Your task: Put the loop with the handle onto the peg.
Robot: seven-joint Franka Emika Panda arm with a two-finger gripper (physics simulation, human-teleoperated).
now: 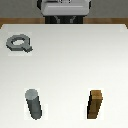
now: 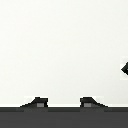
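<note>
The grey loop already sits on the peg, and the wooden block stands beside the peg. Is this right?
Not quite. In the exterior view the loop lies flat on the table, far from the peg. The block does stand beside the peg.

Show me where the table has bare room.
Bare: the wide middle between the loop with the handle, the peg and the brown wooden block, plus the far corner at the exterior view's right. Nowhere crowded.

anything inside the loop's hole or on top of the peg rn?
No. The loop with the handle lies flat; bare table shows through its hole. The peg has a clear top.
</note>
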